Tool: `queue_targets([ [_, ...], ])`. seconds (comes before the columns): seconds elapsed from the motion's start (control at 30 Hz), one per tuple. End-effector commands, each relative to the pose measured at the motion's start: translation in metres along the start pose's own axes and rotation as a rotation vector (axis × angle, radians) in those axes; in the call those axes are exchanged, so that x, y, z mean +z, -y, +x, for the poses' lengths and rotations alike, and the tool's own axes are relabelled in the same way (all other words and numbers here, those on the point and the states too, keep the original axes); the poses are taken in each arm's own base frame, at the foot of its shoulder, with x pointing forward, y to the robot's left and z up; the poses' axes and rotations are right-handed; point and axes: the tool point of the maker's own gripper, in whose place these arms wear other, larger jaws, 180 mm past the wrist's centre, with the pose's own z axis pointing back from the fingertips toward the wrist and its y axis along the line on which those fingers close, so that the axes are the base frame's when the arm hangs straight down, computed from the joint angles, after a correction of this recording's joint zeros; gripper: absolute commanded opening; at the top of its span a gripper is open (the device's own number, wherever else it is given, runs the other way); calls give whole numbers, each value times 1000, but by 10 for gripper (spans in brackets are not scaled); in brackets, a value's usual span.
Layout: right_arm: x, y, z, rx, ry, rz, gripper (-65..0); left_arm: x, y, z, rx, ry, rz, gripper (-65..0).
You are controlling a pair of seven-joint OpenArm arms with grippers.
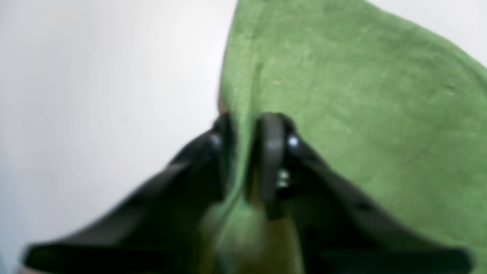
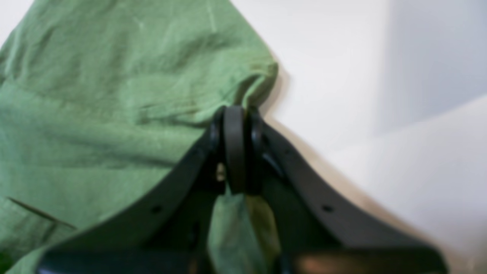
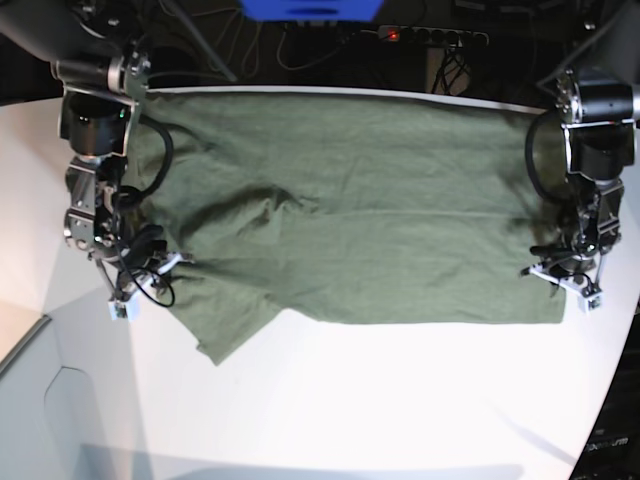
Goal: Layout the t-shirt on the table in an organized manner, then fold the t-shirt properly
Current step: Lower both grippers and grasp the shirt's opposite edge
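Observation:
The olive-green t-shirt (image 3: 350, 200) lies spread across the far half of the white table (image 3: 380, 400), one sleeve pointing toward the front left. In the base view my right gripper (image 3: 150, 265) is at the shirt's left edge and my left gripper (image 3: 560, 268) at its right edge. The left wrist view shows the left gripper (image 1: 243, 152) closing on the hemmed edge of the t-shirt (image 1: 361, 114), with cloth between the jaws. Seen from the right wrist, the right gripper (image 2: 236, 144) is shut on a bunched edge of the t-shirt (image 2: 95, 114).
A grey panel (image 3: 40, 400) sits at the table's front left corner. Behind the table's far edge lie a power strip (image 3: 430, 35), cables and a blue object (image 3: 310, 8). The table's curved edge runs down the right side.

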Motion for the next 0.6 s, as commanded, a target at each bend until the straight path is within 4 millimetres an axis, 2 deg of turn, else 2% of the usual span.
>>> queue_targets([
  [0.0,1,5,6,19,-6,-7,-650,1,-3,10,-3,8,1,-634],
  [0.17,2,4,6,18,-4,-7,-650,1,-2,11,-2,11,0,-650],
  [0.23,5,5,15,23,21,-13,-650,1,-2,11,-1,13,-1,-650],
  [0.27,8,6,14,30,33,-17,-650,1,-2,13,-1,16,-2,-650],
  [0.33,18,-1,26,52,111,-18,-650,4,3,24,-12,47,-13,-650],
  [0.37,23,-4,29,64,141,-19,-650,6,3,24,-19,56,-16,-650],
  [0.43,34,-12,34,80,199,-17,-650,13,-3,30,-3,98,-13,-650],
  [0.57,50,-15,33,98,261,-23,-650,28,-9,32,52,164,-9,-650],
])
